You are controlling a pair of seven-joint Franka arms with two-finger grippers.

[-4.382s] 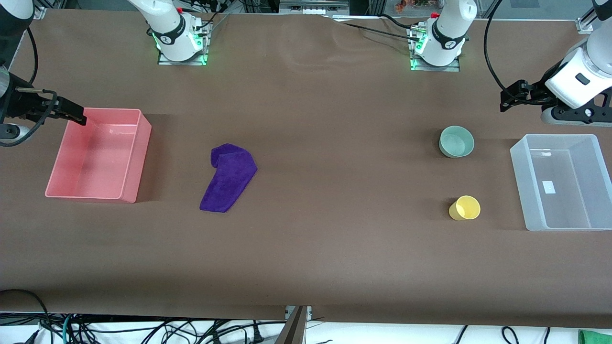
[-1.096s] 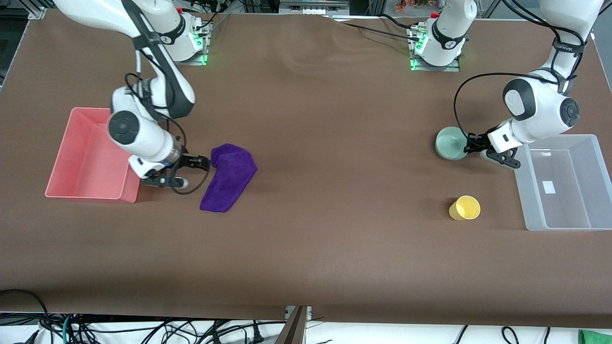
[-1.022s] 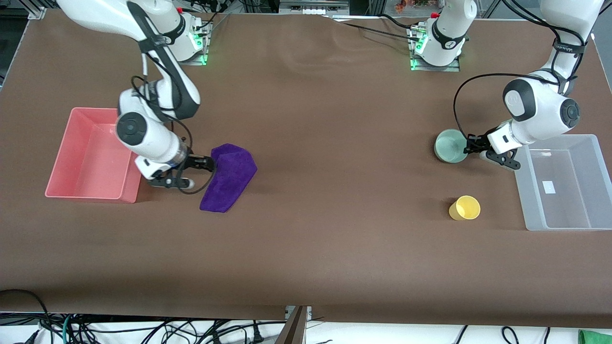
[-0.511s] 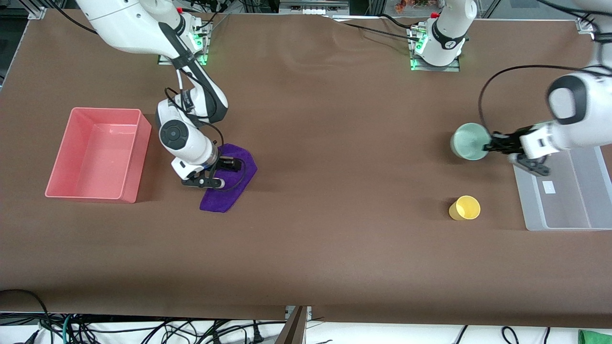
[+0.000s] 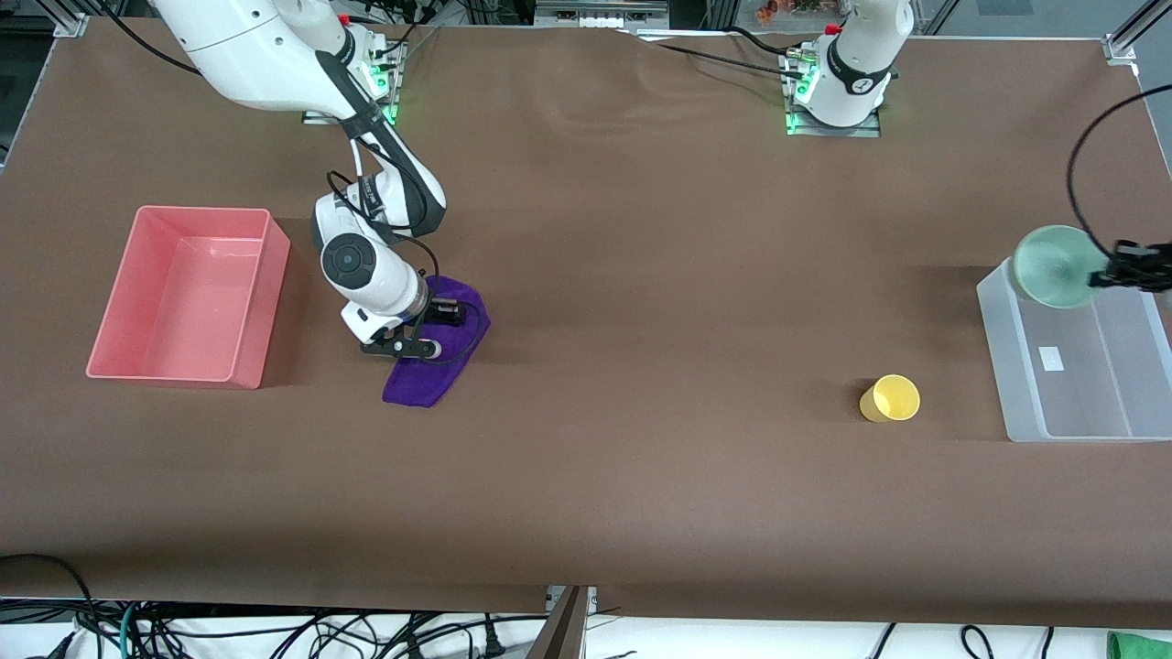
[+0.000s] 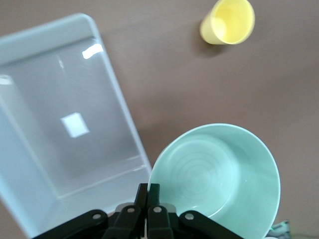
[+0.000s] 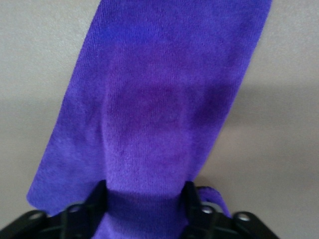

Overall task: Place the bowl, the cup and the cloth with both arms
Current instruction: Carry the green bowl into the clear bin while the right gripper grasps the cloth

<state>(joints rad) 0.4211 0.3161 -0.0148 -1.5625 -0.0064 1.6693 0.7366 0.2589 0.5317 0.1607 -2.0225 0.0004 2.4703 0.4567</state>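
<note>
My left gripper (image 6: 147, 199) is up in the air, pinched tight on the rim of the bowl (image 5: 1053, 266), a smooth, round, pale mint-green piece showing faint concentric rings inside. It hangs tilted over the corner of the clear bin (image 5: 1019, 384), a rectangular translucent plastic tub with rounded corners and a white label on its floor, at the left arm's end of the brown worktop (image 5: 641, 275).

The cup (image 5: 890, 399), plain yellow plastic and tapered, stands on the worktop at roughly eight o'clock from the bin.

My right gripper (image 5: 445, 314) is down on the cloth (image 5: 417, 386), a fuzzy deep purple towel folded long and irregular; its fingers (image 7: 97, 196) are closing around a bunched ridge of the fabric. The glossy pink bin (image 5: 252, 302) sits at nine o'clock from the cloth.
</note>
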